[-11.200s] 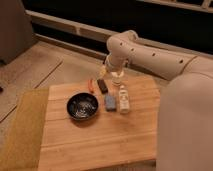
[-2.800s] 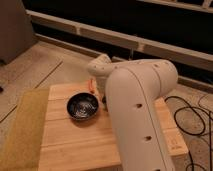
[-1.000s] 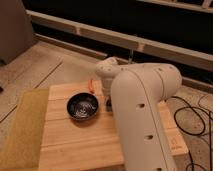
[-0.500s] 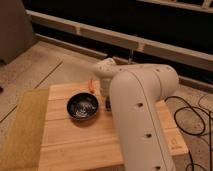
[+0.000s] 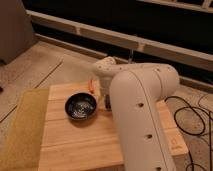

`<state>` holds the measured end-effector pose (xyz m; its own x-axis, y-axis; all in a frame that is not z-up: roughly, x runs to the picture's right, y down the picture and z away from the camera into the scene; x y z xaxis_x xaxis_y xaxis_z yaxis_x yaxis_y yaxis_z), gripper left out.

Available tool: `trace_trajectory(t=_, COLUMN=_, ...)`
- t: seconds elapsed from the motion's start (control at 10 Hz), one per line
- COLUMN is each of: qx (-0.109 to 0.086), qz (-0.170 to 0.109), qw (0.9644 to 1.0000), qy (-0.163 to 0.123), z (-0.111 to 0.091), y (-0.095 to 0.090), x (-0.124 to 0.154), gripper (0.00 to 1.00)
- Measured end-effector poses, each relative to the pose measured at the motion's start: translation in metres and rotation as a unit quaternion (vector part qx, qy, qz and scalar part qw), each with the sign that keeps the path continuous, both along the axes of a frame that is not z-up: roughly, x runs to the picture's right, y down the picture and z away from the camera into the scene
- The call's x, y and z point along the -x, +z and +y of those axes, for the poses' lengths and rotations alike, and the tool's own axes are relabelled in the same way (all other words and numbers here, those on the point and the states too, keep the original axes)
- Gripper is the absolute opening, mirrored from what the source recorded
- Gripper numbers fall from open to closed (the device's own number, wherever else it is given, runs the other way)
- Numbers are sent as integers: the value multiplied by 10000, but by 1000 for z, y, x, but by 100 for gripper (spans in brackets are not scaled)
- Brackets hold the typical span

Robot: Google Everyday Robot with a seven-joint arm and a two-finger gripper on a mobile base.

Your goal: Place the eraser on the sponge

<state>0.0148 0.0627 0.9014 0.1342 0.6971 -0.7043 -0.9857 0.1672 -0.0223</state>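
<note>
White casing of my own arm (image 5: 140, 120) fills the right half of the view, from the lower right up to the wrist joint (image 5: 105, 68) over the far part of the surface

Fingers (image 5: 107, 101): a little above the wooden surface (image 5: 75, 145), just right of the black bowl, tucked under the wrist. Only a dark sliver shows there against the arm. Whether they are spread or closed, I cannot tell, nor whether they have hold of anything

Eraser: not seen as a thing apart. The dark sliver at the fingers could be it or my own hardware; cannot say

Sponge: hidden. My arm covers the stretch of surface right of the bowl

Bowl (image 5: 81, 106): black, round, glossy, upright on the surface left of centre. Near the fingers; touching or not, unclear. Inside shows pale glints on the dark glaze, and I can make out no contents

Orange pen (image 5: 91, 85): thin, lying on the surface behind the bowl toward the far edge, just left of the wrist, apart from the bowl

Yellow-green mat (image 5: 20, 130): flat strip along the left side of the surface

Off the surface: speckled floor (image 5: 45, 65), and black cables (image 5: 192, 117) looping on it at the right
</note>
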Motion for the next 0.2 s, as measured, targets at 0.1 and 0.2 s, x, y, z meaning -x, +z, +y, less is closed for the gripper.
trace_trajectory(t=0.1, qx=-133, qz=-121, qw=9998, qy=-110, z=-13, y=-4, x=14, gripper=80)
trace_trajectory(t=0.2, qx=-196, qz=-185, qw=9995, qy=-157, z=-19, y=-6, x=22, gripper=80)
